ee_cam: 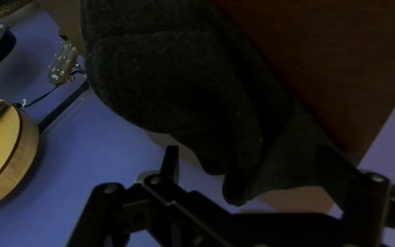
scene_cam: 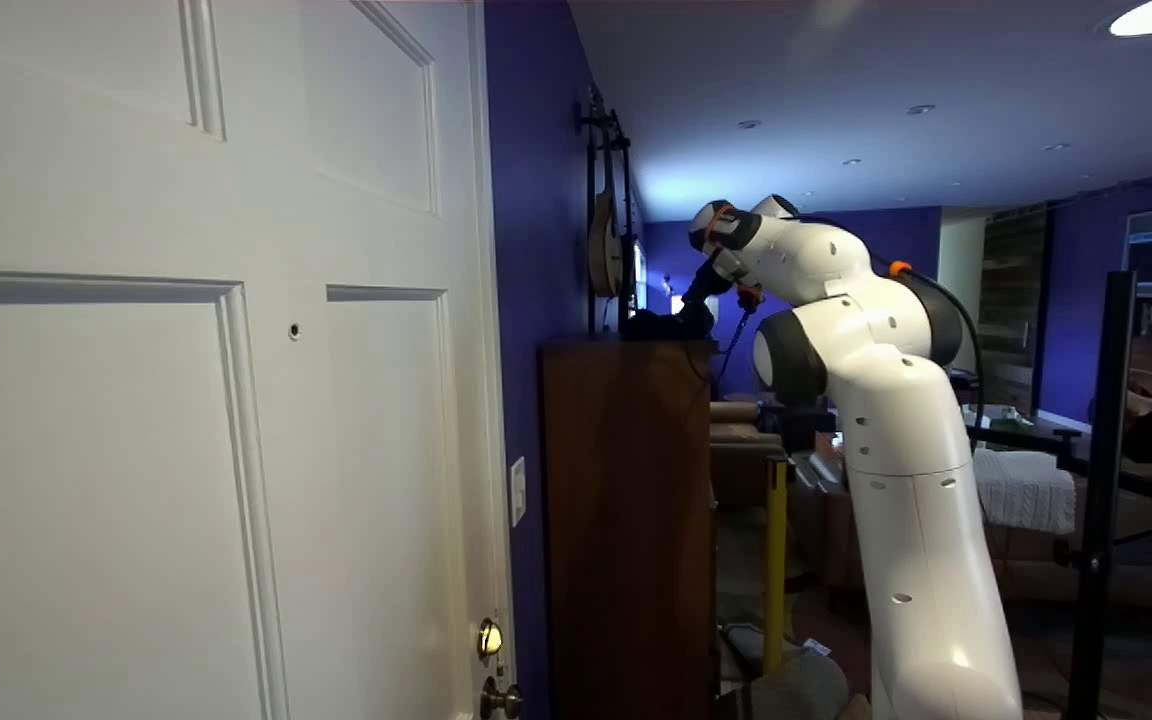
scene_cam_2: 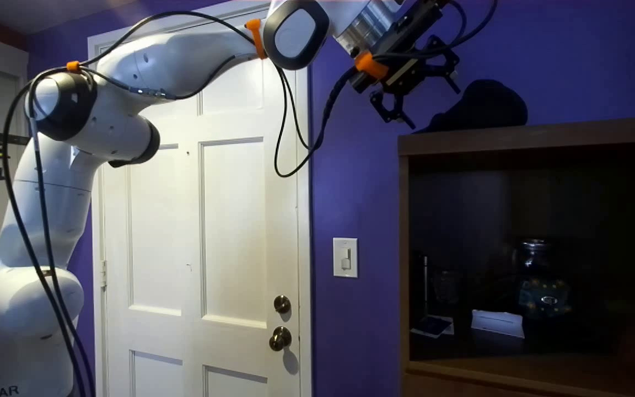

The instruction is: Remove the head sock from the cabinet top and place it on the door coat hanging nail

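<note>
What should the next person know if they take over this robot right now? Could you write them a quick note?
End effector: open, close beside the sock; whether it touches the cloth is unclear.
Job's things: the dark head sock lies on the top of the cabinet. The white door is shut; its nail is too small to pick out for sure.
Done: the open fingers are at the sock, not yet closed on it.
Left: grip it, lift it off, carry it to the door, hang it on the nail, let go.
</note>
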Robot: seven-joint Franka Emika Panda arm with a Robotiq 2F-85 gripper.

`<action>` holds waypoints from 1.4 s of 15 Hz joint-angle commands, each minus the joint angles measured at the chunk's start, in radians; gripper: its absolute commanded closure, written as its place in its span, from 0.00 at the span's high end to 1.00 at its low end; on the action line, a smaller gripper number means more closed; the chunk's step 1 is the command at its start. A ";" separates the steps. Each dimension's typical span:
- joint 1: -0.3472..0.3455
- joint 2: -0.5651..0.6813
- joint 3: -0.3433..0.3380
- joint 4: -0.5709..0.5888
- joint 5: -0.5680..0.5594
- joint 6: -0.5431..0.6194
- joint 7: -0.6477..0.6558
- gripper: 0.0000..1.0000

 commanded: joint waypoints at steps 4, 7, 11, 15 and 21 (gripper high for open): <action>-0.245 0.162 0.103 0.169 0.212 -0.129 -0.119 0.60; -0.431 0.130 0.354 0.210 0.133 -0.130 -0.088 0.39; -0.568 0.138 0.501 0.272 0.101 -0.202 -0.054 0.11; -0.671 0.138 0.612 0.331 0.062 -0.267 0.002 0.00; -0.687 0.098 0.642 0.366 0.041 -0.378 0.114 0.01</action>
